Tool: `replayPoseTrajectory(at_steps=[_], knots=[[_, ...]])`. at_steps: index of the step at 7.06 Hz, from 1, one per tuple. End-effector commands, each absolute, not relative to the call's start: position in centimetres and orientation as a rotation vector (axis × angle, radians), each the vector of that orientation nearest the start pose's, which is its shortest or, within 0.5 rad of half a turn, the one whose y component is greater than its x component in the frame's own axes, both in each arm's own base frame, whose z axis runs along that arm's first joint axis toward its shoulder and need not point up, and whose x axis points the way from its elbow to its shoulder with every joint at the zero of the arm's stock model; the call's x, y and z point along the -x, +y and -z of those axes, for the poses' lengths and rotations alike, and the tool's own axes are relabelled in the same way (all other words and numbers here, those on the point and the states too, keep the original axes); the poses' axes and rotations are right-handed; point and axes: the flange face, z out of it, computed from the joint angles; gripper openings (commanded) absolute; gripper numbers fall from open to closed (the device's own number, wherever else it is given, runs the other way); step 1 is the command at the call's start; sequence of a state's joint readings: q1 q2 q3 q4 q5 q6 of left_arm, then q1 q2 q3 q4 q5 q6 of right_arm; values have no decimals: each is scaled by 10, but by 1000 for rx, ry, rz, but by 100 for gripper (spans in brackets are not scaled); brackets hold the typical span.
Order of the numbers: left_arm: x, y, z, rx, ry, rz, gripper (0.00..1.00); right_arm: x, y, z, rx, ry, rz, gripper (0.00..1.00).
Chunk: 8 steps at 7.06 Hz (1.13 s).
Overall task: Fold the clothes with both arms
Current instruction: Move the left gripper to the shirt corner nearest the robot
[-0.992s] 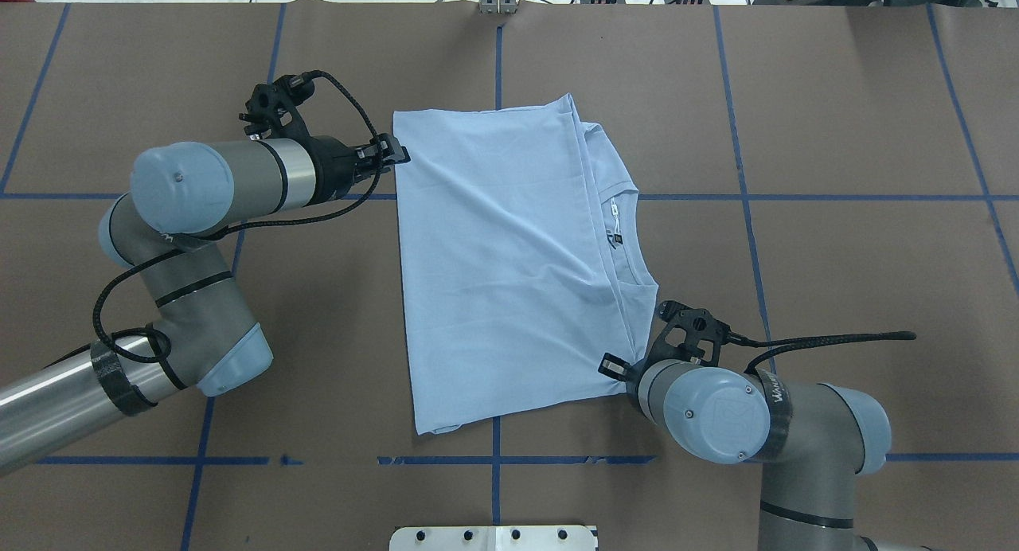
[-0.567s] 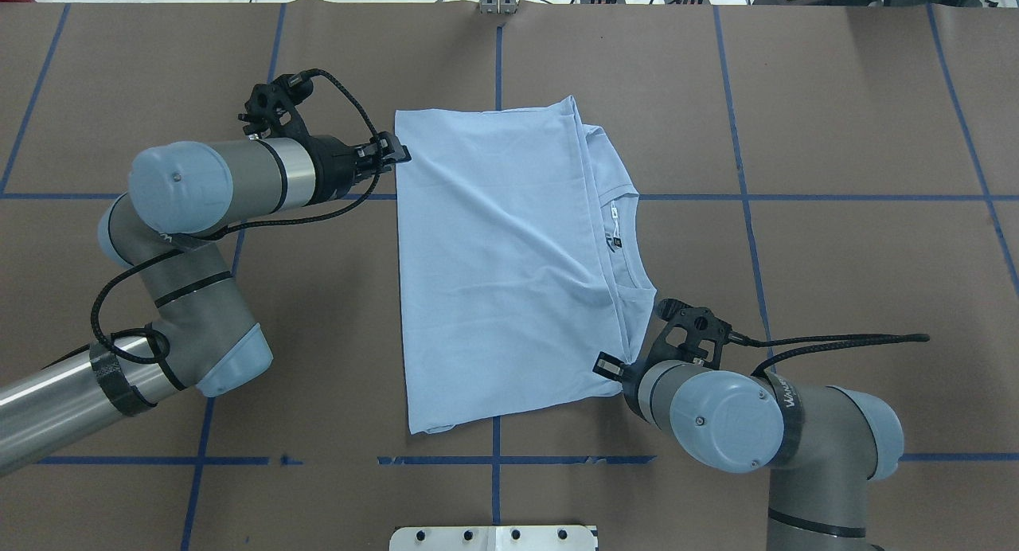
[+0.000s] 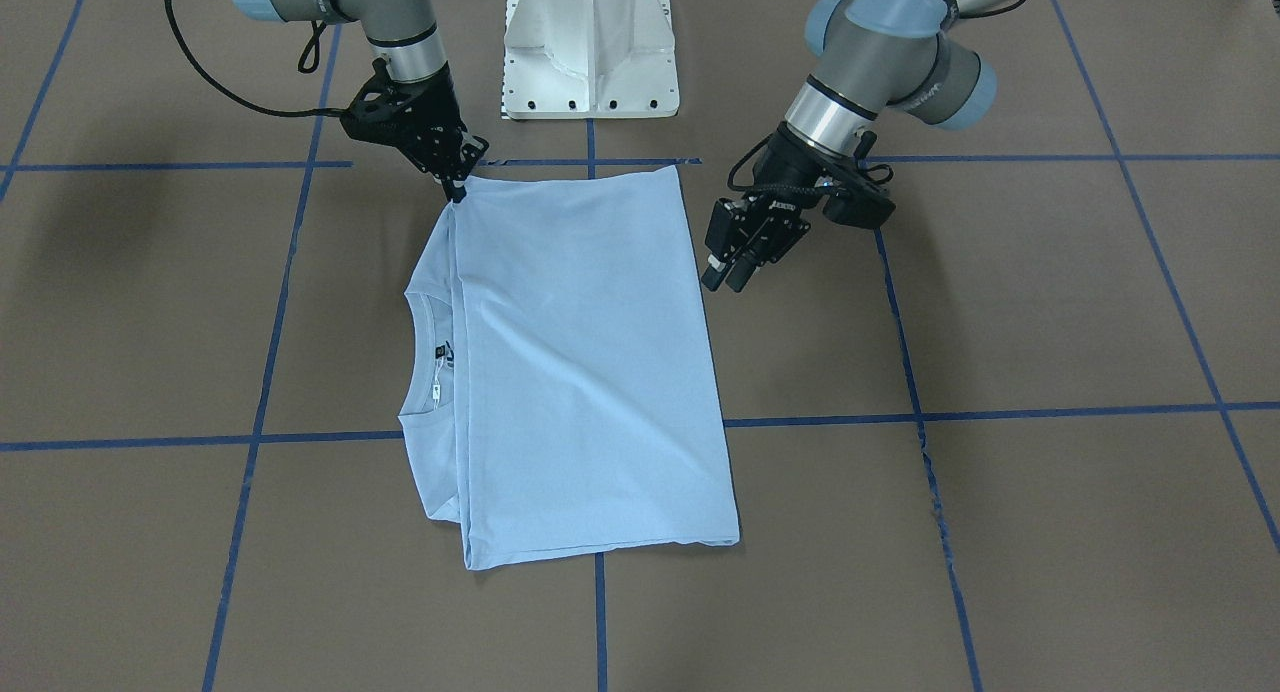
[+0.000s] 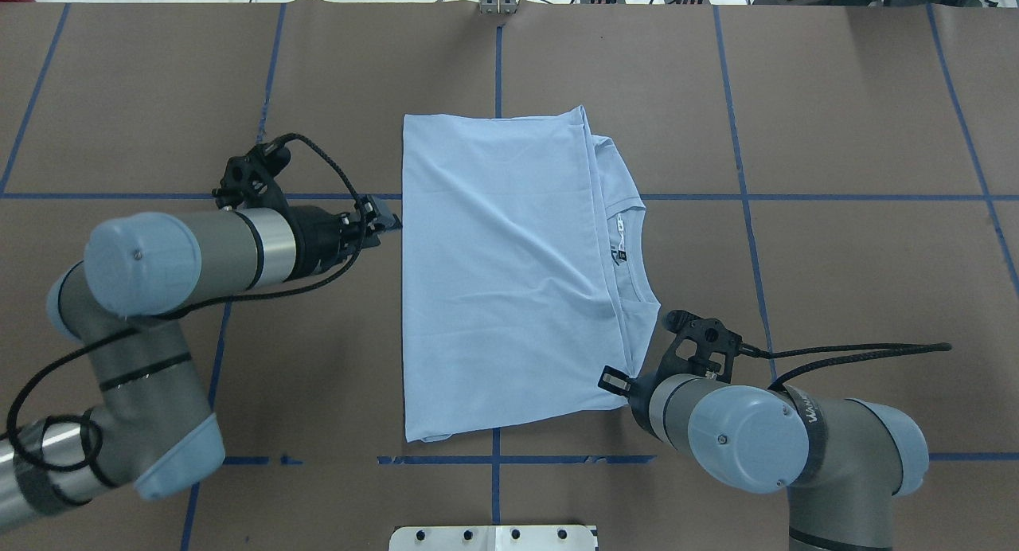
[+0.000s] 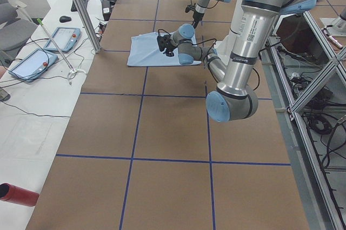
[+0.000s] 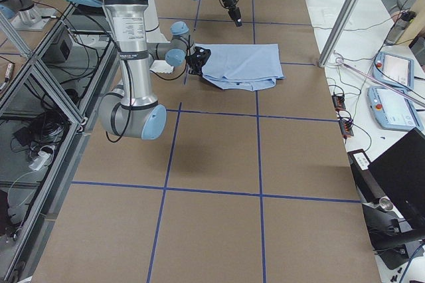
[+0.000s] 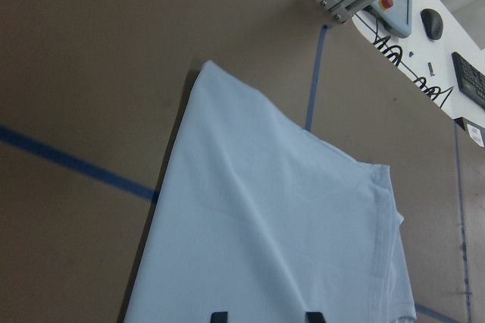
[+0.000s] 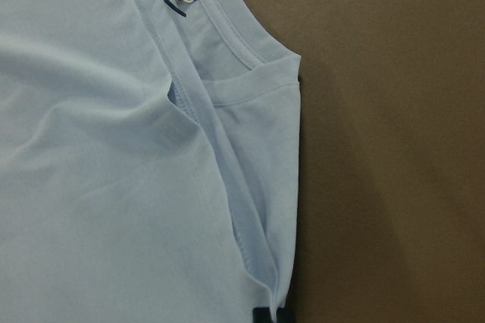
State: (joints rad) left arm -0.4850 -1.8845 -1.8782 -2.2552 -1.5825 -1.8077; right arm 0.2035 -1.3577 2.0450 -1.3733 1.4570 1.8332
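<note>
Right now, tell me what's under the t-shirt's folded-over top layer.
The t-shirt's lower layer: its collar and dark neck label peek out past the fold. The rest underneath is covered.

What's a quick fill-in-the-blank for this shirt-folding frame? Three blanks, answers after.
1. The right gripper is shut on a corner of the ___.
2. The left gripper is ___, beside the t-shirt and holding nothing.
3. The tape lines on the brown table are ___.
Answers: t-shirt; open; blue.
</note>
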Motion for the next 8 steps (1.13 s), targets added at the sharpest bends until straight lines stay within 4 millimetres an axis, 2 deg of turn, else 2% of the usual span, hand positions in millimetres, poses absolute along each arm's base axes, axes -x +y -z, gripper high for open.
replayPoseTrajectory(at_steps=[1,2,3,4,5,6,8], knots=[[-494,-266,-288,-10,1208,720,49,488,-242,-314,-72,-901,-473,0],[-520,-224,-293,18,1161,723,49,488,-242,-317,-71,-895,-472,0],[-534,-203,-293,49,1147,708,50,487,-241,-318,-71,-893,-472,0],[-537,-199,-290,58,1150,699,50,488,-240,-319,-70,-892,-469,0],[-550,-188,-286,71,1152,680,50,488,-240,-319,-70,-892,-469,0],[-560,-186,-282,71,1152,675,49,488,-240,-318,-71,-893,-467,0],[-564,-187,-287,65,1140,671,48,488,-240,-318,-71,-893,-467,0]])
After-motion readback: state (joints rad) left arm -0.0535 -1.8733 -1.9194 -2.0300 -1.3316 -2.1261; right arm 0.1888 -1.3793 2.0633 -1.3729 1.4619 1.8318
